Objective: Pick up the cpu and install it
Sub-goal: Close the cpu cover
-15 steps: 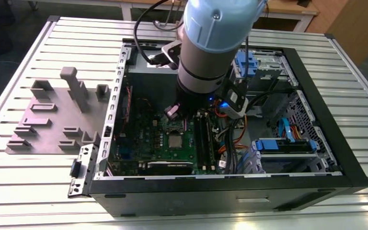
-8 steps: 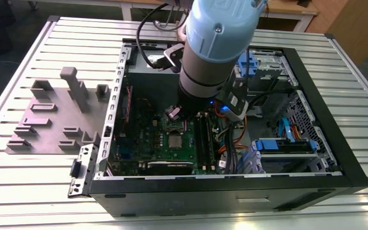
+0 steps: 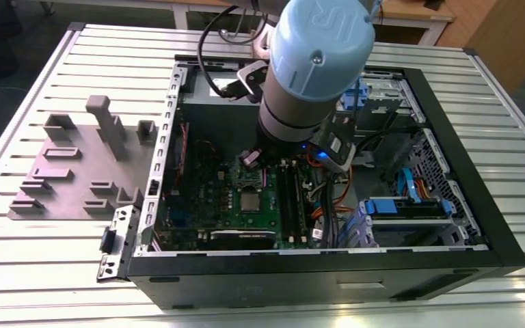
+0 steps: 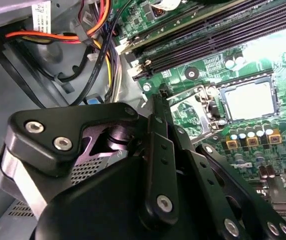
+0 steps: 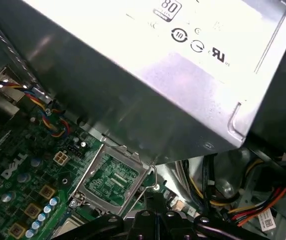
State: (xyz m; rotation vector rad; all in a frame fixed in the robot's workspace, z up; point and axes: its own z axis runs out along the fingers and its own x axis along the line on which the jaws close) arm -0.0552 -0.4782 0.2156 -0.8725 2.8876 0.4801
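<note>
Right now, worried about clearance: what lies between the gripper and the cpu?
In the second wrist view, the socket's open metal hold-down frame stands between the gripper and the cpu.

Robotics lab/workshop: slotted aluminium worktop, open PC tower lying flat, robot arm above, grey fixture alongside.

The exterior view looks steeply down from above the table into the open case, with the arm mid-frame. Both wrist views sit inside the case, close over the board, the second wrist view looking past the gripper. They share the socket frame, seen from different sides.
</note>
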